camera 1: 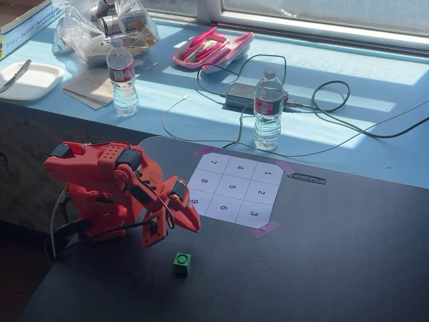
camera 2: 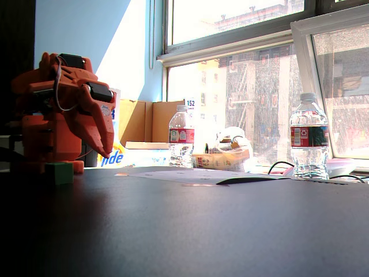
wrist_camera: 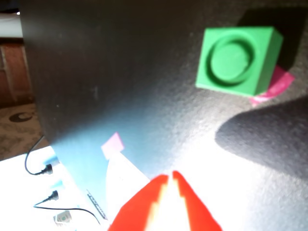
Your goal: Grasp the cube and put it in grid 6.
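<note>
The green cube [camera 1: 181,263] with a dark circle on top sits on the dark table, in front of the white 3x3 grid. Cell 6 [camera 1: 223,208] is in the grid's near row, between 9 and 3, and is bare. My red gripper [camera 1: 190,225] hangs just above the table near the 9 corner, a short way behind the cube, jaws together and empty. In the wrist view the cube [wrist_camera: 238,60] lies at the upper right, apart from the gripper [wrist_camera: 170,177]. In the low fixed view the cube [camera 2: 59,172] sits left of and below the gripper [camera 2: 109,151].
Two water bottles [camera 1: 123,74] [camera 1: 268,111], a power adapter [camera 1: 242,96] with cables and a pink case [camera 1: 211,48] lie on the blue sill behind the table. Pink tape [camera 1: 265,229] holds the grid's corners. The arm's base [camera 1: 87,201] stands at the left.
</note>
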Robot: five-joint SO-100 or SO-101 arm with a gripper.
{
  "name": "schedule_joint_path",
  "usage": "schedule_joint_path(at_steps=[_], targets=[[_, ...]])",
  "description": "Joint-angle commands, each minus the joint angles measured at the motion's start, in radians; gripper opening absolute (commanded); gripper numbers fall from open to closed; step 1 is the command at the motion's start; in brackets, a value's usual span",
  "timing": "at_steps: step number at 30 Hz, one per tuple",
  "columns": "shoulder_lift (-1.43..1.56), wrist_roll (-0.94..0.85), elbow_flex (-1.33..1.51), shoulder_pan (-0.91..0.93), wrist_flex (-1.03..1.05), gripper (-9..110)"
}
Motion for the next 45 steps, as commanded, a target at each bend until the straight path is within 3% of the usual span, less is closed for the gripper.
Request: schedule_joint_path(at_steps=[1,45], targets=[[0.009,0.005,0.066,-0.006,-0.014,0],[0.009,0.005,0.054,0.002,0.008,0]])
